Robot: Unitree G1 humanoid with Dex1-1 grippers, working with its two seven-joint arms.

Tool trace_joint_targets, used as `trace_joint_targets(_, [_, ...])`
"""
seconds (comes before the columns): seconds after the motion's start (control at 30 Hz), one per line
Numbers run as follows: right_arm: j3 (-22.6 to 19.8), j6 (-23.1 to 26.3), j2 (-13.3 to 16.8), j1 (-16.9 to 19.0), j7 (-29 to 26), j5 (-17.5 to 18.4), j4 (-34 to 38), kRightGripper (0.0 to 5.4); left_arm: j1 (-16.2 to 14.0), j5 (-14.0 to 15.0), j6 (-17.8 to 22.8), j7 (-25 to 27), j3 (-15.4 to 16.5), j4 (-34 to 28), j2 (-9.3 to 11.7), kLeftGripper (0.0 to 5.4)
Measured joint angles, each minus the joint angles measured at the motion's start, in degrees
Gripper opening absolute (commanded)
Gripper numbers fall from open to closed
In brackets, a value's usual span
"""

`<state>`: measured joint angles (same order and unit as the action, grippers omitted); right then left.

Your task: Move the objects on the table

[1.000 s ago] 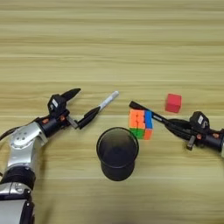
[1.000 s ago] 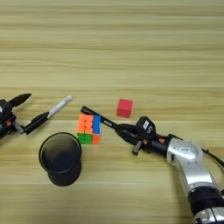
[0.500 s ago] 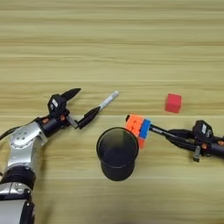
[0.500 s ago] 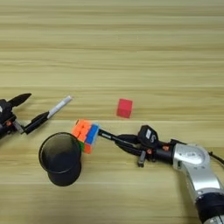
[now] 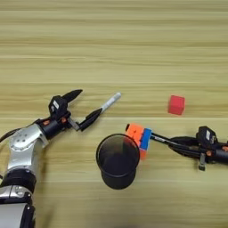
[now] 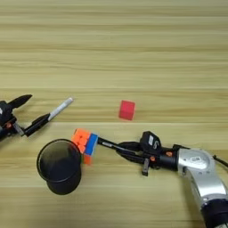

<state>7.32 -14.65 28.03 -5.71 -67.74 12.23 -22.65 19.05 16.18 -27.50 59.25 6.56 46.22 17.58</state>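
Wide bare counter (image 5: 114,40) up top, free passage there. Down front, the black mesh cup (image 5: 117,161) blocks the middle, the puzzle cube (image 5: 138,136) apparently touching its rim. The red block (image 5: 176,105) stands alone, room all around.

Wooden table (image 5: 114,44): red block (image 5: 176,105), mesh cup (image 5: 117,162)

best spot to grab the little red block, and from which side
Take the red block across two opposite flat side faces, coming straight down from above. It sits flat and alone on the table, with open wood all round, so fingers probably fit on either side. The right gripper is nearer.
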Motion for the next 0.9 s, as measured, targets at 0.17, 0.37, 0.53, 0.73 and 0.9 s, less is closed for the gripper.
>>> trace_joint_targets(0.17, [0.11,0.45,0.39,0.12,-0.21,0.05,0.35,0.77,-0.02,0.01,0.02,0.03,0.00,-0.22,0.00,5.40])
trace_joint_targets(0.37, [0.24,0.51,0.50,0.13,-0.17,0.02,0.38,1.13,-0.02,0.01,0.03,0.04,0.00,-0.30,0.00,5.40])
trace_joint_targets(0.53, [0.27,0.42,0.56,0.08,0.09,-0.15,0.26,1.56,-0.02,0.01,0.03,0.04,0.00,-0.30,0.01,5.40])
trace_joint_targets(0.73, [0.34,0.39,0.56,-0.04,0.21,-0.24,0.18,2.33,-0.01,0.01,0.04,0.03,0.00,-0.30,0.02,5.40])
trace_joint_targets(0.9, [0.44,0.36,0.56,-0.11,0.85,-0.24,0.14,2.89,-0.01,0.01,0.04,0.03,0.00,-0.30,0.02,5.40])
